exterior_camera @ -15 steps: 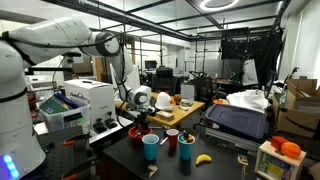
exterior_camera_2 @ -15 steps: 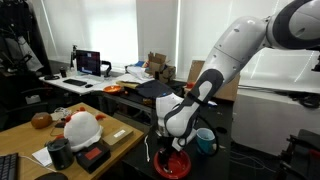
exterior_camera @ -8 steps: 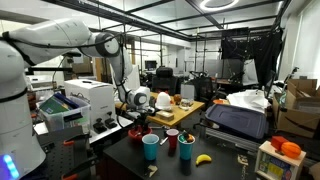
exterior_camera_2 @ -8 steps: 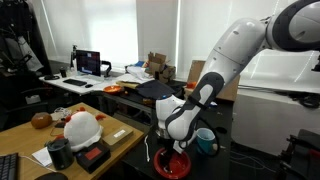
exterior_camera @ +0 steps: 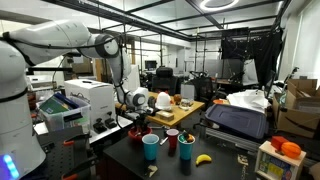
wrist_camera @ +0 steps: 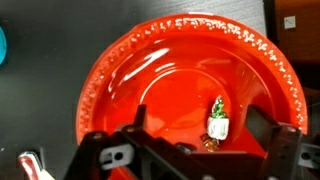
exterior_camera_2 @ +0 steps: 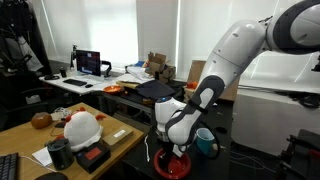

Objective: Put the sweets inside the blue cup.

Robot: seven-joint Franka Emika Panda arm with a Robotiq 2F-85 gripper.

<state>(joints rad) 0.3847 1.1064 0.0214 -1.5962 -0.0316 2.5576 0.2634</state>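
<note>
A red plate [wrist_camera: 120, 80] fills the wrist view. On it lie a sweet in a green and white wrapper [wrist_camera: 217, 120] and a small brown sweet [wrist_camera: 208, 143] touching it. My gripper [wrist_camera: 200, 125] hangs open just over the plate, with its fingers on either side of the sweets and nothing held. The blue cup [exterior_camera: 151, 147] stands on the dark table beside the plate [exterior_camera: 136, 132]. In an exterior view the cup [exterior_camera_2: 205, 140] stands just behind the plate [exterior_camera_2: 172, 166], and my gripper [exterior_camera_2: 171, 149] points down over it.
A red cup [exterior_camera: 172, 140] and another blue cup [exterior_camera: 187, 149] stand next to the blue cup, with a banana [exterior_camera: 203, 158] beside them. A white plush toy [exterior_camera_2: 82, 127] and a black container [exterior_camera_2: 60, 153] sit on the wooden desk nearby.
</note>
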